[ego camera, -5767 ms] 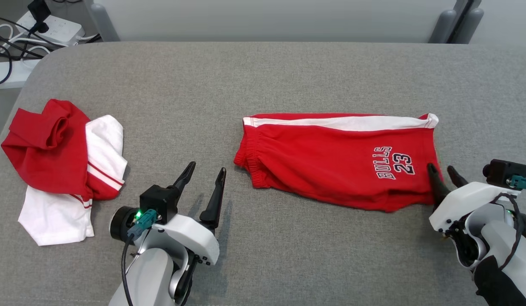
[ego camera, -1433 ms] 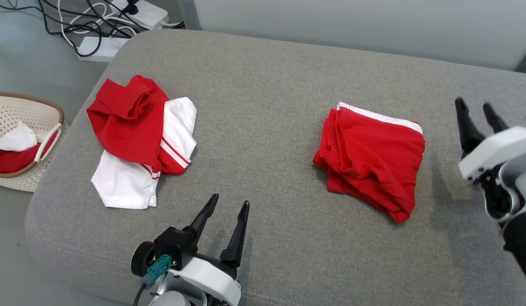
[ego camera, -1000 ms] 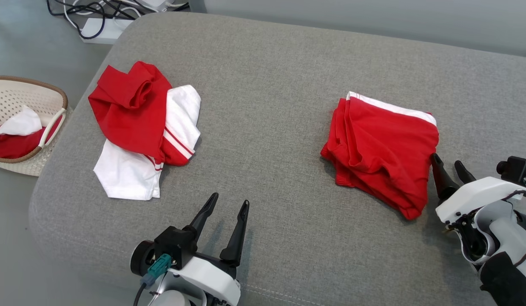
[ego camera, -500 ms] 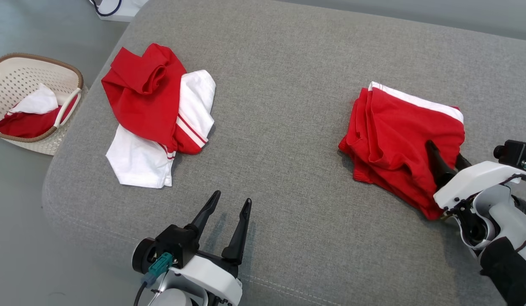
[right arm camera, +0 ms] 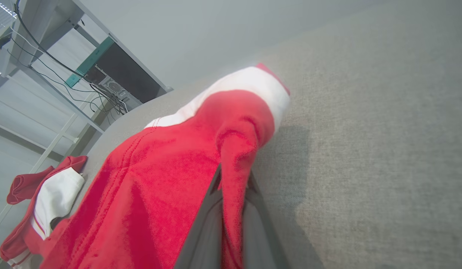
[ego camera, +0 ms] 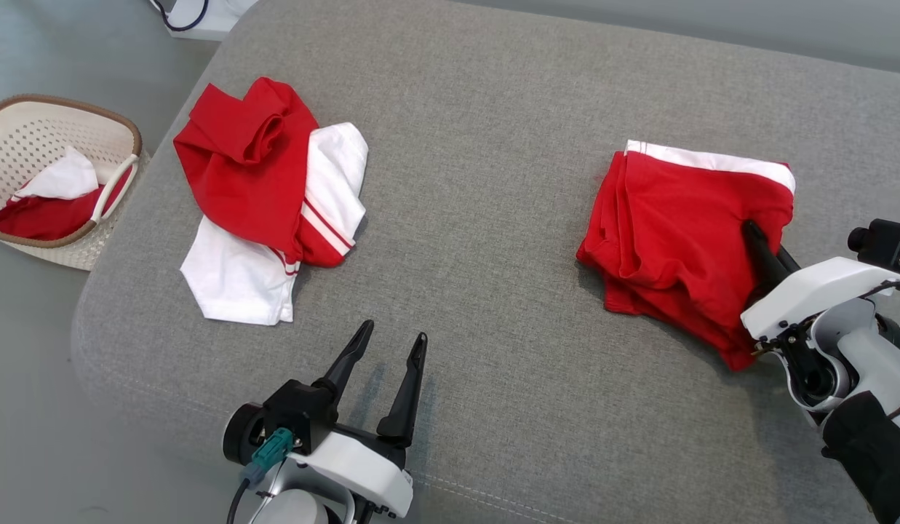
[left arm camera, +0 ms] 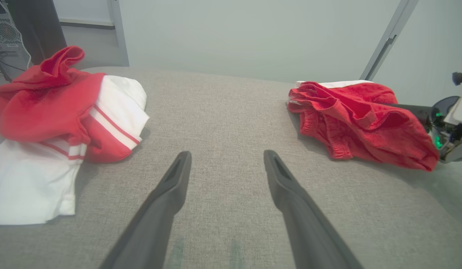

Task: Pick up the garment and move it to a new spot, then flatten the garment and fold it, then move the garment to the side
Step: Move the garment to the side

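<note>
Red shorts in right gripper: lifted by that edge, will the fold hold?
Probably floppy: the red shorts drape and wrinkle around the right gripper, pinched at one edge. The loose layers at the waistband would likely sag open. Seems light; the fuzzy cloth should not slip easily.

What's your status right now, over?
Right tool shut on folded red fabric shorts, right edge. Left tool open, hovering over grey fabric cushion. Crumpled red-and-white garment pile lies apart, far left.
</note>
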